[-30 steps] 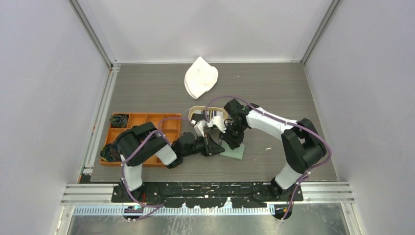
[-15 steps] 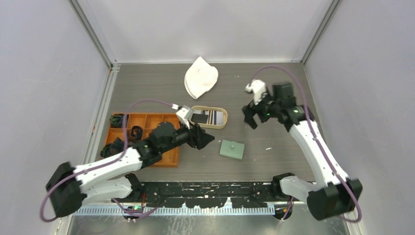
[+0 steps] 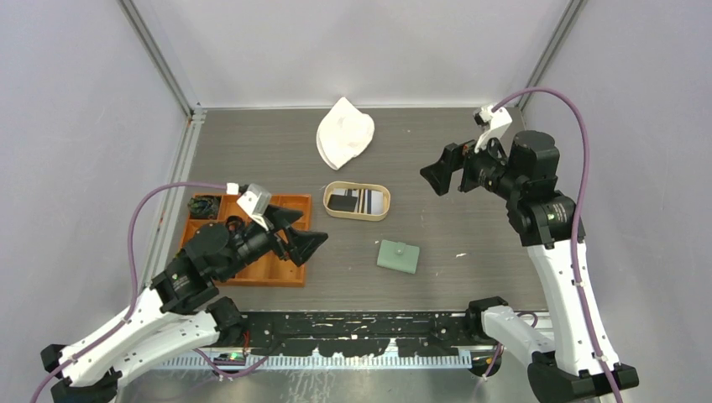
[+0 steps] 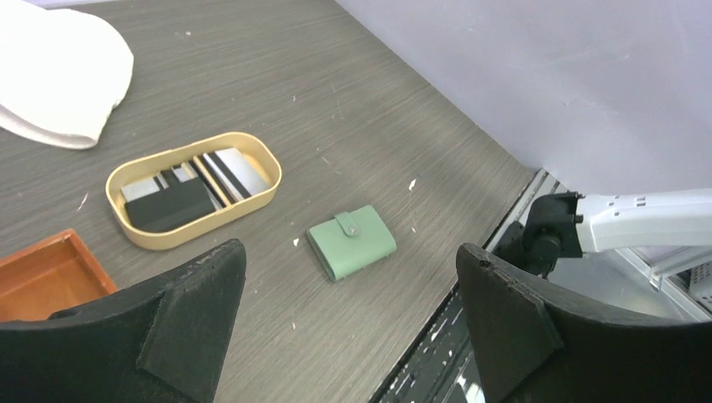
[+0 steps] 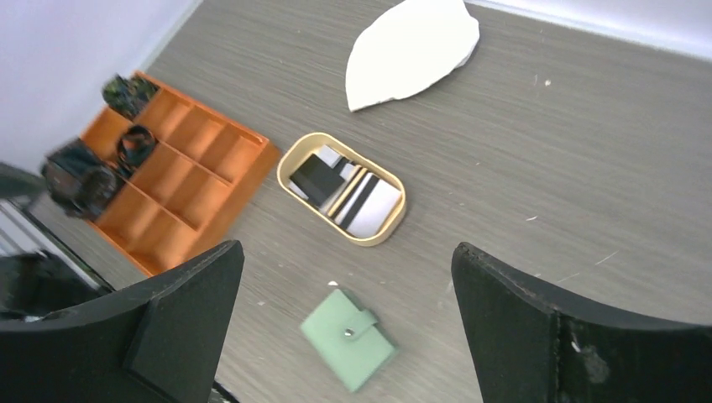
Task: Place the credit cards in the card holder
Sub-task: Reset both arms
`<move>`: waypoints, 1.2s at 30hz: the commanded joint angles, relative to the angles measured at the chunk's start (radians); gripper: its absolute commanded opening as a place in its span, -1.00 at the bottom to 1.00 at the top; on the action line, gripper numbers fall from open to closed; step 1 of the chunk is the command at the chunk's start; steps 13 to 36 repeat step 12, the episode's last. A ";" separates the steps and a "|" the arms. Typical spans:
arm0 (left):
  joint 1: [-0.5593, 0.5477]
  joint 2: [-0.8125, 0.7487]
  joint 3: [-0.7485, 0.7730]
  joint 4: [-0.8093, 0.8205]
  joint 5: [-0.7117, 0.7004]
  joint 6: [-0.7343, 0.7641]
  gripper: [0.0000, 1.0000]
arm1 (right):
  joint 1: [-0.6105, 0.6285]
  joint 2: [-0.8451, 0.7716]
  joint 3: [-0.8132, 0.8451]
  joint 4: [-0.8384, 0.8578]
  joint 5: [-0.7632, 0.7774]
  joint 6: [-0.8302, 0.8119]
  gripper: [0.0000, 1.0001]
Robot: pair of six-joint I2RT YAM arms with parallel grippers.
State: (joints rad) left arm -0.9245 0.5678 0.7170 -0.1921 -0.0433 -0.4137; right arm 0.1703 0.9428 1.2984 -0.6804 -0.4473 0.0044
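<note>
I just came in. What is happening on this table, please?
Nothing is being handled at this moment. The left gripper and the right gripper both hover open and empty above the table. The credit cards lie in the oval tray. The green card holder lies closed on the table near the tray, apart from both grippers.

Green card holder [image 3: 398,256] lies snapped shut; credit cards [image 3: 357,201] piled nearby
</note>
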 commanded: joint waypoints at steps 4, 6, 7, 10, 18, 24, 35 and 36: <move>0.003 -0.097 0.023 -0.132 -0.001 -0.008 0.92 | -0.012 -0.009 0.020 0.075 0.101 0.296 0.99; 0.003 -0.120 0.016 -0.138 -0.005 -0.012 0.94 | -0.016 -0.004 0.015 0.081 0.087 0.286 0.99; 0.002 -0.129 0.010 -0.139 -0.010 -0.015 0.94 | -0.018 -0.002 0.010 0.087 0.067 0.274 0.99; 0.003 -0.148 -0.011 -0.138 -0.020 -0.020 0.97 | -0.027 0.001 -0.011 0.105 0.030 0.271 0.99; 0.003 -0.155 -0.024 -0.136 -0.026 -0.022 0.98 | -0.033 0.003 -0.024 0.117 0.015 0.275 0.99; 0.003 -0.155 -0.024 -0.136 -0.026 -0.022 0.98 | -0.033 0.003 -0.024 0.117 0.015 0.275 0.99; 0.003 -0.155 -0.024 -0.136 -0.026 -0.022 0.98 | -0.033 0.003 -0.024 0.117 0.015 0.275 0.99; 0.003 -0.155 -0.024 -0.136 -0.026 -0.022 0.98 | -0.033 0.003 -0.024 0.117 0.015 0.275 0.99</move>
